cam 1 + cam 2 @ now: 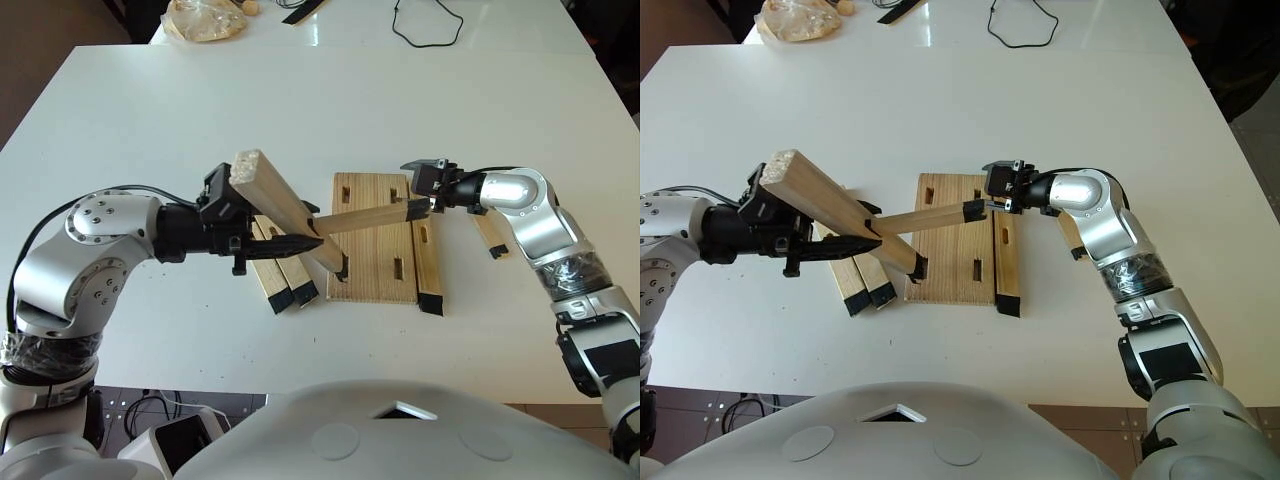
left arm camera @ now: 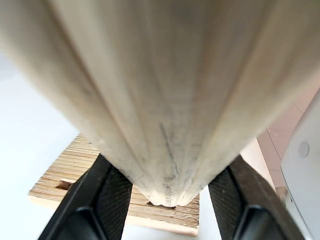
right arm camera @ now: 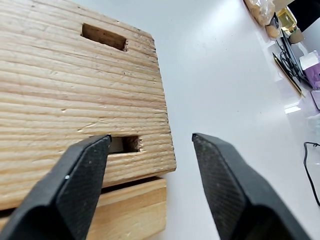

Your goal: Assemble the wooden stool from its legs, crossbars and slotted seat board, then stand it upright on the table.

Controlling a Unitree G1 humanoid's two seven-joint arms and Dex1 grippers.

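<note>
Leg in L end effector | seat board under R end effector

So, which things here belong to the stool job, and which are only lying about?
For the job: slotted seat board, leg held by left gripper, crossbar, loose legs.
Lying about: plastic bag, black cable.

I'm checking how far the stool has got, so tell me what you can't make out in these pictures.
Whether the crossbar sits in the held leg: head views, joint small, partly behind the left gripper.
Most of the seat board: left wrist view, held leg blocks it.
The loose leg by the right arm: head views, arm covers most.
</note>
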